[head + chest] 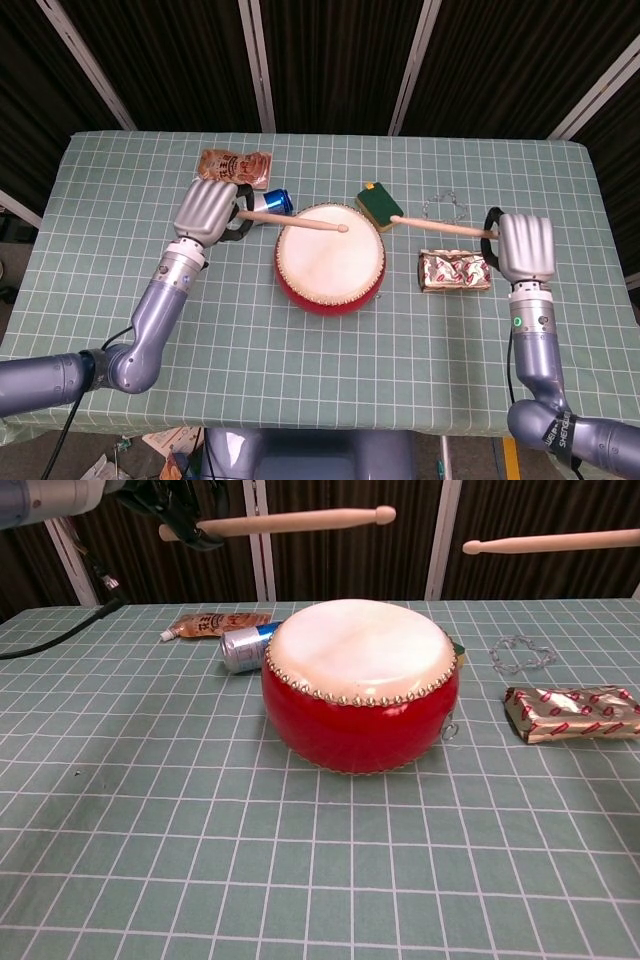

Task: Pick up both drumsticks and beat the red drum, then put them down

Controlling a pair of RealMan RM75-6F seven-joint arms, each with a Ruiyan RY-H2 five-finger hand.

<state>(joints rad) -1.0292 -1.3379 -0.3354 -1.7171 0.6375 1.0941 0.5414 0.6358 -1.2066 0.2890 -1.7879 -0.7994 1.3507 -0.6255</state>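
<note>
The red drum [330,256] [360,685] with a pale skin stands mid-table. My left hand [209,211] [185,502] grips a wooden drumstick [290,222] [300,521], held level above the drum, its tip over the far part of the skin. To the right of the drum, my right hand [525,246] grips the second drumstick [443,228] [550,543]. Its tip hangs raised beyond the drum's right rim, near the green sponge. The chest view cuts off the right hand.
A blue can [266,202] [245,646] and a brown sauce pouch [235,166] [212,624] lie behind the drum's left. A green sponge [379,205] sits behind it; a thin chain [446,208] [522,654] and a foil-wrapped bar [454,271] [572,713] lie at the right.
</note>
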